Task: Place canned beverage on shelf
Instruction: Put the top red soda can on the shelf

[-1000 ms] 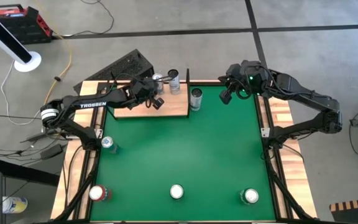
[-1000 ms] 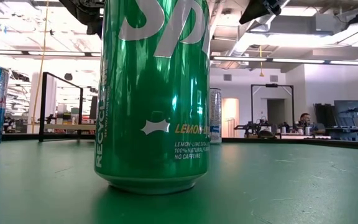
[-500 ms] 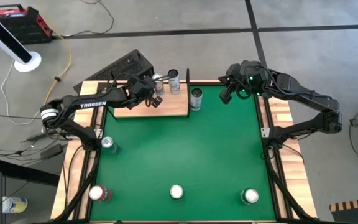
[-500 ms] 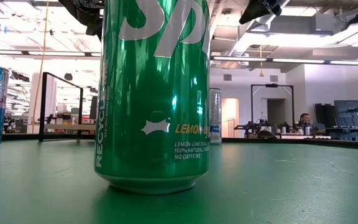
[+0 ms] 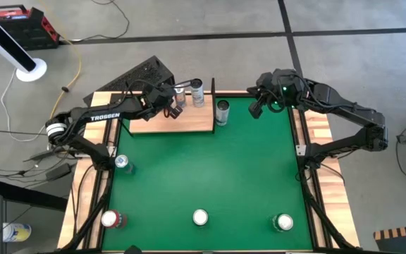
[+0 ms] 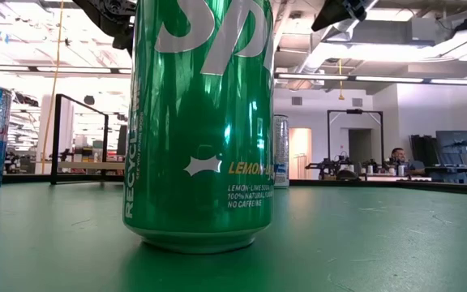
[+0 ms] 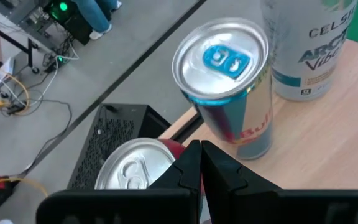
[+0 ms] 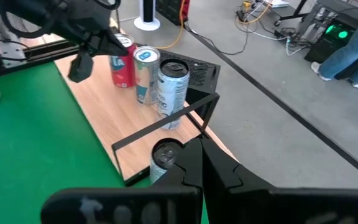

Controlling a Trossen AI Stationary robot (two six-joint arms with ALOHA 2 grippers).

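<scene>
- Your left claw (image 5: pixel 177 111) is clenched with nothing in it, hanging over the back of the shelf (image 5: pixel 189 125) just beside the cans there.
- In its wrist view the tips meet in front of a red can (image 7: pixel 135 165), with a blue-topped can (image 7: pixel 229 81) just past it and a white Celsius can (image 7: pixel 309 43) next in the row — all three upright on the wood.
- Your right claw (image 5: pixel 254 111) is also clenched and empty, held above the far right part of the green surface (image 5: pixel 210 176), well apart from the shelf.
- One slim can (image 5: pixel 222 111) stands on the green just beside the shelf's right end, by the black post.
- Nearer you, four more cans stand on the surface — a blue one (image 5: pixel 122 163) at the left edge, a red one (image 5: pixel 111 219), a green Sprite (image 6: pixel 201 122) in the front middle, and one front right (image 5: pixel 283 223).
</scene>
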